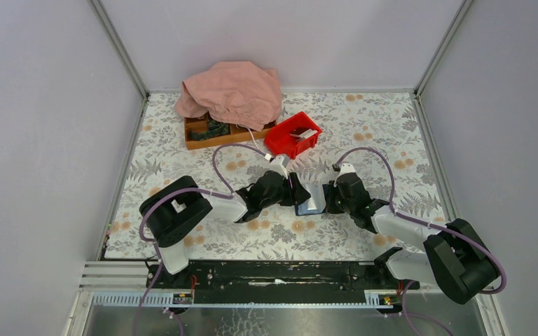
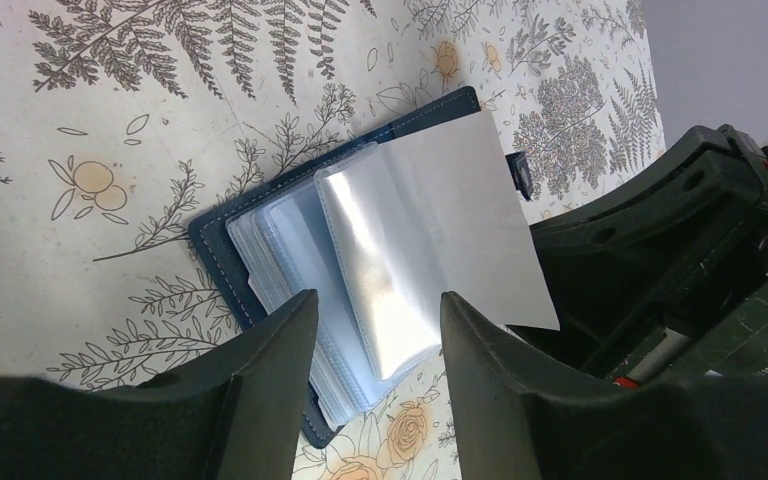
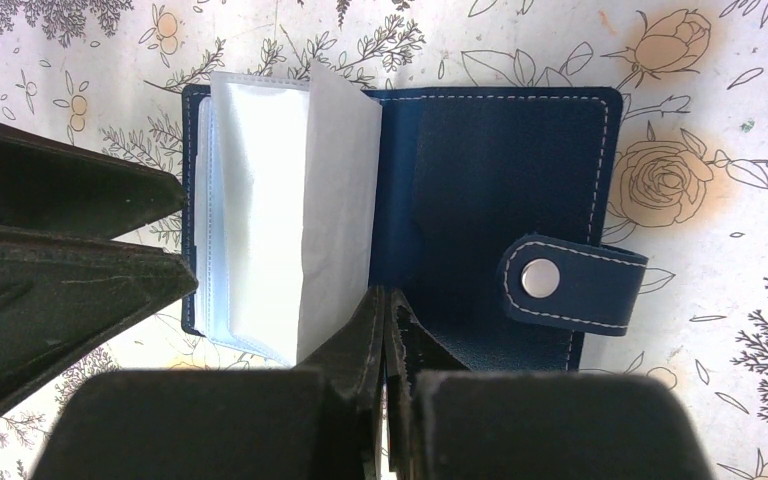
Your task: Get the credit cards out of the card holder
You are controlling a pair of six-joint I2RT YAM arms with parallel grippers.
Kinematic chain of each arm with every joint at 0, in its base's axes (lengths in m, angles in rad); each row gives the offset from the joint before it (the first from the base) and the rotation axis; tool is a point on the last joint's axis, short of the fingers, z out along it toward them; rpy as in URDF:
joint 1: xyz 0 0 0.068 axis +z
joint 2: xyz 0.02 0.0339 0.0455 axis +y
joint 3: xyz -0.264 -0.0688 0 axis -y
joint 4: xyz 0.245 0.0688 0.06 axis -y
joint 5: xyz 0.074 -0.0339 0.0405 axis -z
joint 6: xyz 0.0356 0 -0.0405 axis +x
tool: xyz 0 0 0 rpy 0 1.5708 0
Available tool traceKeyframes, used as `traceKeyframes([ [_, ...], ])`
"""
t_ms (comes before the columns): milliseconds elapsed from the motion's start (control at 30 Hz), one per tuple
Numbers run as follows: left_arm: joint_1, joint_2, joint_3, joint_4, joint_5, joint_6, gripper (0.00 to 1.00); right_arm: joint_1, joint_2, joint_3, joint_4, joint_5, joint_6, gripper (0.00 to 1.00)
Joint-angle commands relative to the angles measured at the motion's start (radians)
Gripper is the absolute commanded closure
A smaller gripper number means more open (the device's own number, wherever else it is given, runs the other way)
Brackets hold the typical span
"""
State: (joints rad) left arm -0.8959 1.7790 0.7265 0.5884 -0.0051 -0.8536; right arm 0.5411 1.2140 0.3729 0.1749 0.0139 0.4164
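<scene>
The card holder (image 1: 311,199) lies open on the bench (image 1: 392,133) between both arms, sleeved half toward the left; the left end effector (image 2: 377,310) gapes half open over the sleeves (image 2: 290,250); the right end effector (image 3: 385,315), pinched narrow, seemingly holds one leaf (image 3: 335,200) up; cards indiscernible.

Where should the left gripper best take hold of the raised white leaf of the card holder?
Probably the white leaf's free long edge, from above, left gripper jaws either side: it stands thin and tilted off the card holder's flat sleeves.
</scene>
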Motion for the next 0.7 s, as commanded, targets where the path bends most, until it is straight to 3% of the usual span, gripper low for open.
traceKeyframes([
  [0, 0.005, 0.010, -0.005, 0.004, -0.021, 0.019, 0.44, -0.003, -0.001, 0.032, 0.027, 0.010, 0.002, 0.99],
  [667, 0.005, 0.053, 0.019, 0.004, 0.012, 0.008, 0.44, -0.002, 0.001, 0.032, 0.026, 0.012, 0.003, 0.99],
])
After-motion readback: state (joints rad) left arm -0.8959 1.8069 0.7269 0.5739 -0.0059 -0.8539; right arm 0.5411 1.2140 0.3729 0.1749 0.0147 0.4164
